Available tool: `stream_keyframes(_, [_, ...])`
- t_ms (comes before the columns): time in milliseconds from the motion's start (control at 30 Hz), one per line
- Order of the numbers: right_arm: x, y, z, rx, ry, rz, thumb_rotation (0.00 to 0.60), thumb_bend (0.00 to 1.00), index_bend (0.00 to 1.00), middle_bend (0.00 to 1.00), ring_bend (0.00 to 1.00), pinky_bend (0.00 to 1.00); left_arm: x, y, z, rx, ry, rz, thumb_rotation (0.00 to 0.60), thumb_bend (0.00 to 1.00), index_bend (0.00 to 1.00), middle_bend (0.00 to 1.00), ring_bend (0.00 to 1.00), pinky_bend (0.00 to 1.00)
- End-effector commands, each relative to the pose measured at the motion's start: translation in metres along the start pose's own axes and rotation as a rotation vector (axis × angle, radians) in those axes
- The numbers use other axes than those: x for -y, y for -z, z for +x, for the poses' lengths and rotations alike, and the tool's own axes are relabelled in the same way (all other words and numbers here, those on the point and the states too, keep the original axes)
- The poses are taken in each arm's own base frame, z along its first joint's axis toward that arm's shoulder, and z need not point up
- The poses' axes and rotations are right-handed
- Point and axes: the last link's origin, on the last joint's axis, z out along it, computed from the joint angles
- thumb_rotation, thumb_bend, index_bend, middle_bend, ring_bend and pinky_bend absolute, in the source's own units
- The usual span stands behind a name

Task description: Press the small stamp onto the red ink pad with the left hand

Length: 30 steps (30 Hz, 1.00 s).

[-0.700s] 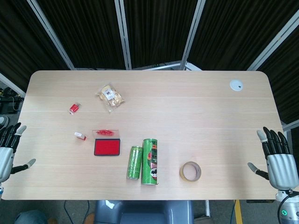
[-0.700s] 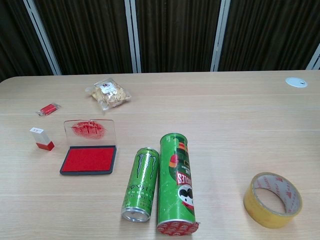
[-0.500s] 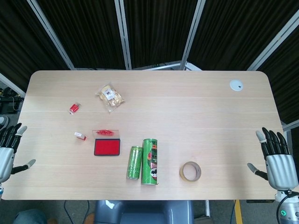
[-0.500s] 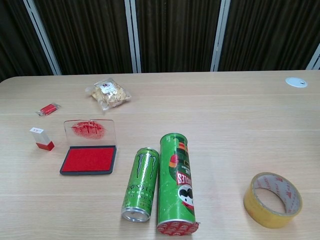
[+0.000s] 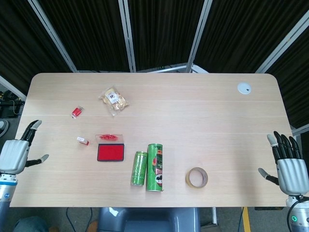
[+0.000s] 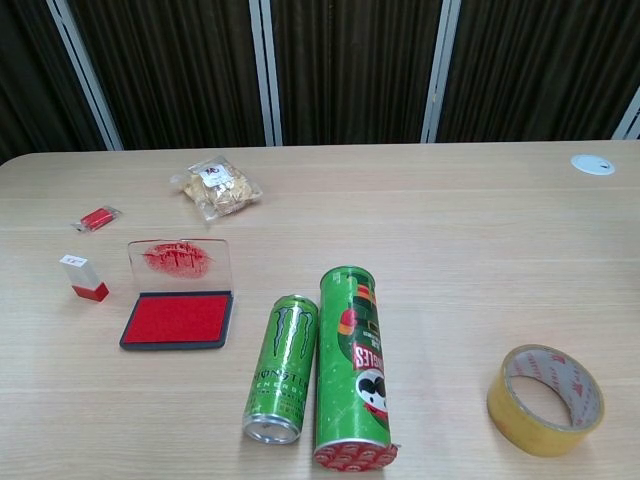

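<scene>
Small stamp (image 6: 83, 277): clear upright block, red base, white top.

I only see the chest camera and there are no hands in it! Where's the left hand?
Observer: The left hand hovers at the left edge of the table, left of the small stamp, fingers apart, holding nothing.
Operator: Is it touching the stamp?
Observer: No, bare wood lies between them.
Operator: And the other hand?
Observer: The right hand is at the table's right edge, empty too, to the right of the tape roll.
</scene>
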Motion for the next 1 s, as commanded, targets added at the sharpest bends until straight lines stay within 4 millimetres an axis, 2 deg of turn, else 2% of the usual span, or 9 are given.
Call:
stream_keyframes(33, [-0.001,-0.002,-0.003,0.010,0.009,-0.005,0.600,0.00,0.00,0.00,0.00,0.00,-0.011,-0.036,-0.020,0.070,0.037,-0.021,0.600,0.00,0.10,0.21,0.91,0.98])
stream_keyframes(200, [-0.004,-0.003,-0.007,0.030,0.028,-0.023,0.600,0.00,0.00,0.00,0.00,0.00,-0.016,-0.059,-0.046,0.156,0.022,-0.017,0.600,0.00,0.21,0.27,0.92,0.99])
stream_keyframes(500, [-0.009,-0.003,-0.008,0.036,0.037,-0.047,0.600,0.00,0.00,0.00,0.00,0.00,-0.022,-0.076,-0.075,0.212,-0.007,-0.074,0.600,0.00,0.41,0.42,0.93,0.99])
stream_keyframes(667, [-0.010,-0.003,-0.008,0.038,0.032,-0.050,0.600,0.00,0.00,0.00,0.00,0.00,-0.026,-0.084,-0.085,0.209,-0.025,-0.100,0.600,0.01,0.43,0.42,0.93,0.99])
stream_keyframes(1000, [-0.012,-0.004,-0.010,0.049,0.038,-0.057,0.600,0.00,0.00,0.00,0.00,0.00,-0.031,-0.097,-0.101,0.190,-0.089,-0.122,0.600,0.11,0.42,0.42,0.93,0.99])
